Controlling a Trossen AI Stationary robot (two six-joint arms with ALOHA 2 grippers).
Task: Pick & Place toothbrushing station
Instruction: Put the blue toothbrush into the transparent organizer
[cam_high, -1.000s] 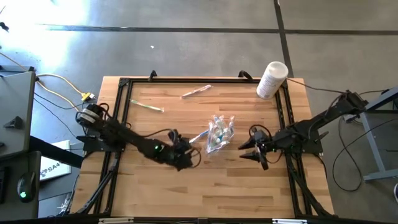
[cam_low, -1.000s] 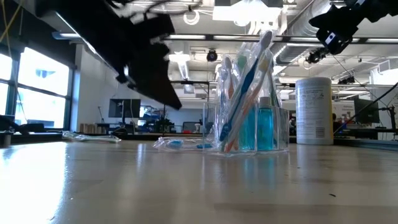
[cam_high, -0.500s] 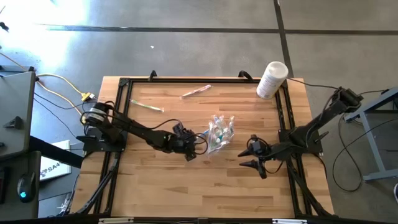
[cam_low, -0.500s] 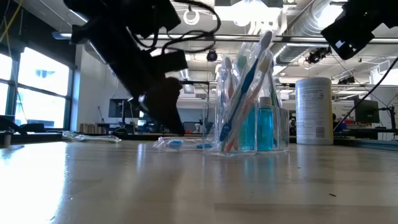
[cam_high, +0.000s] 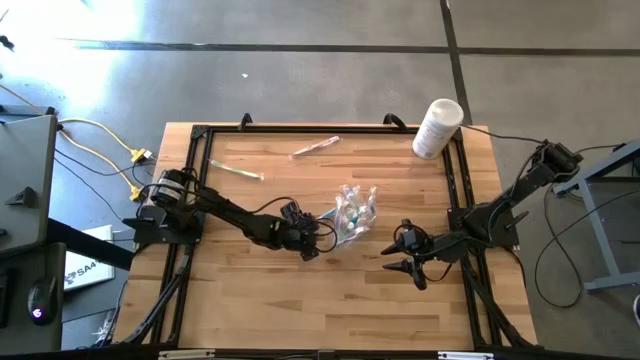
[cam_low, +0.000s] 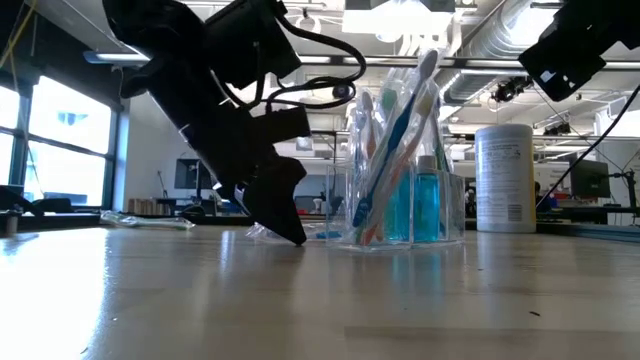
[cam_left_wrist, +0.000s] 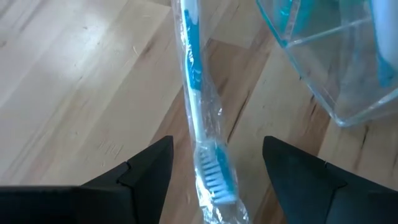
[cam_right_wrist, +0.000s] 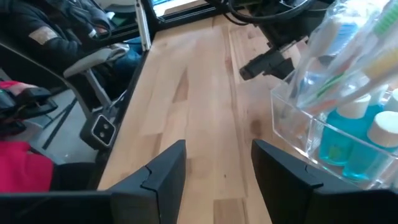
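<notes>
On wooden bench, left claw gaped wide astride wrapped blue toothbrush, nothing gripped; stocked clear holder just beyond, loose brushes unplaced.

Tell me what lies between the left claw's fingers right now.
A blue toothbrush in clear wrap lies on the wood between the open left claw's fingers, untouched; the left wrist view shows it.

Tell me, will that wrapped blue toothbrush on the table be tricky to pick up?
Probably a little. The toothbrush lies flat on the table, so the open left end effector straddling it must pinch low. Its clear crinkly wrapper looks slippery and loose. It seems slim and light, likely to skid if nudged.
</notes>
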